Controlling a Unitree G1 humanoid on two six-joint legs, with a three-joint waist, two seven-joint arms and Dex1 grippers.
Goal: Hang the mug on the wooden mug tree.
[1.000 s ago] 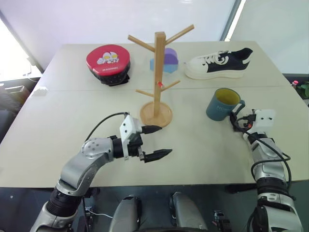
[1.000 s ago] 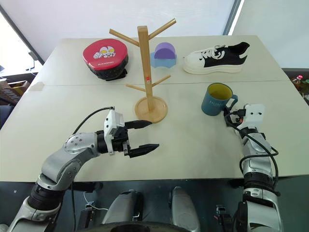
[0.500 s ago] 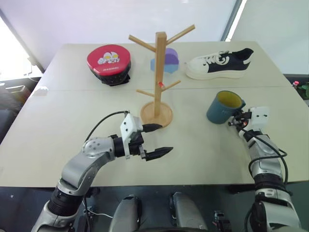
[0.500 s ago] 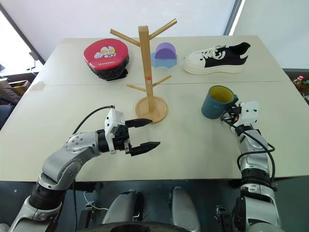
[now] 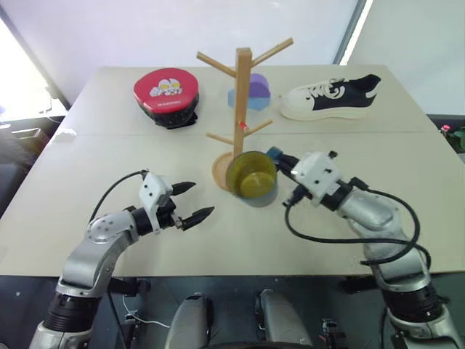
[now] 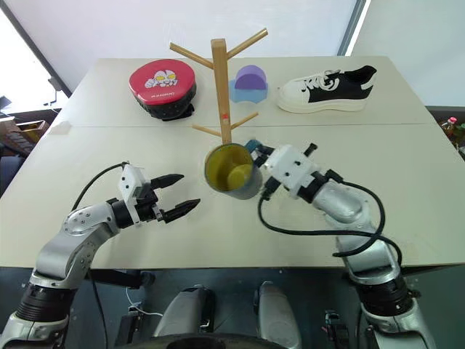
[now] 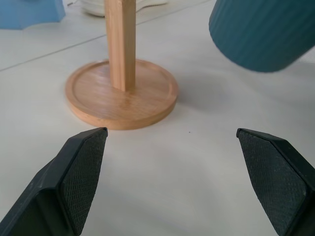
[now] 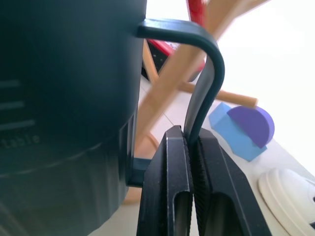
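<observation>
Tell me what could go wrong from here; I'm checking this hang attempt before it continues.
The right gripper pinches only the thin handle of the mug, which is tilted, so it may swivel or slip. Held close to the wooden mug tree, it could knock the light stand over.

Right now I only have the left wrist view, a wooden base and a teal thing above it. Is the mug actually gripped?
Observer: Yes. The right gripper is shut on the mug's handle, pinching the loop between its fingers.
Operator: Which way is the mug facing?
Observer: It is tilted in the air, its yellow inside facing the head camera.
Operator: Where is it relative to the pegs?
Observer: In front of the mug tree, just below the lower pegs and hiding part of the base; it hangs on no peg yet.
Operator: Anything behind the tree?
Observer: A red case, a blue-and-purple block and a sneaker.
</observation>
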